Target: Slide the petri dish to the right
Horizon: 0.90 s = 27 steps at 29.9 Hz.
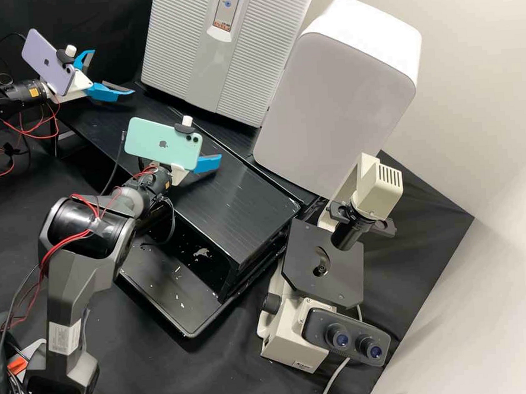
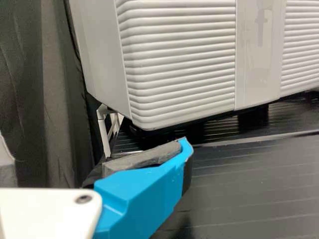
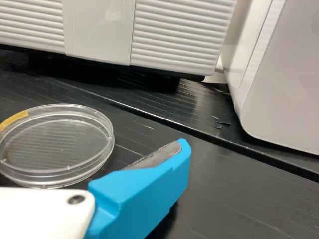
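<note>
A clear round petri dish (image 3: 52, 144) with a yellow tag on its rim lies flat on the black ribbed platform (image 3: 239, 199). My right gripper (image 1: 204, 163) is low over that platform under a mint phone, and is open. One blue finger (image 3: 149, 189) sits just beside the dish with its grey pad bare and turned toward the dish. Whether they touch I cannot tell. My left gripper (image 1: 111, 71) hangs open at the far left under a purple phone. One of its fingers (image 2: 144, 194) is close to the foot of the ribbed white machine (image 2: 174, 59).
The ribbed white machine (image 1: 218, 39) stands at the back of the platform, and a large white box (image 1: 339, 85) stands at its right. A microscope (image 1: 333, 276) is in front of the box. A black tray (image 1: 173, 280) with white specks lies below the platform's near edge.
</note>
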Each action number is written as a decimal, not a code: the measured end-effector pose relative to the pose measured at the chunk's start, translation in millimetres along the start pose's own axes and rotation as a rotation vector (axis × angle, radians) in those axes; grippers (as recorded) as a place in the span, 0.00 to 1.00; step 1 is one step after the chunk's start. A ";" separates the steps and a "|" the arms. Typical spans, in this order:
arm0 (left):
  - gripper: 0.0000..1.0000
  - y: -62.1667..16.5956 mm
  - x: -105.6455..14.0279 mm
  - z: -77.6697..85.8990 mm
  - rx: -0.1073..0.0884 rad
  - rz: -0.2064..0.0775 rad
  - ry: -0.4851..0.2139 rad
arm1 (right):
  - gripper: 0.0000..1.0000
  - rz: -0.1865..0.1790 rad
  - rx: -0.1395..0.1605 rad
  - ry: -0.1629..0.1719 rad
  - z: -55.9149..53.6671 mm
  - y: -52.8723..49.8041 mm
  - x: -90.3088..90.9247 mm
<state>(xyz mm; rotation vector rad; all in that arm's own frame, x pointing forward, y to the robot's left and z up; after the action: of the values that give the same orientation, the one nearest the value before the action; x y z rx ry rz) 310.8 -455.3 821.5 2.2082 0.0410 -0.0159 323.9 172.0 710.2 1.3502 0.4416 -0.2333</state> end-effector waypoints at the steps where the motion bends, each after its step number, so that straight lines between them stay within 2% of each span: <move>1: 1.00 0.0 0.0 0.0 0.000 0.000 0.000 | 1.00 -0.001 0.000 -0.002 0.6 -0.4 -0.2; 8: 1.00 0.0 0.0 0.0 0.000 0.000 0.000 | 1.00 0.005 0.002 -0.020 7.8 1.1 -0.6; 12: 1.00 0.0 0.0 0.0 0.000 0.000 0.000 | 1.00 0.009 0.015 -0.035 11.9 0.5 -1.4; 21: 1.00 0.0 0.0 0.0 0.000 0.000 0.000 | 1.00 0.018 0.023 -0.047 16.7 -0.7 -2.9; 27: 1.00 0.0 0.0 0.0 0.000 0.000 0.000 | 1.00 0.042 0.027 -0.059 23.6 -1.2 -5.2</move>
<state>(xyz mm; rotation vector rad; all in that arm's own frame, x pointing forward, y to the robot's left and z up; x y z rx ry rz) 310.8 -455.3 821.5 2.2082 0.0410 -0.0159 322.8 148.4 715.0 1.3738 0.3617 -0.2447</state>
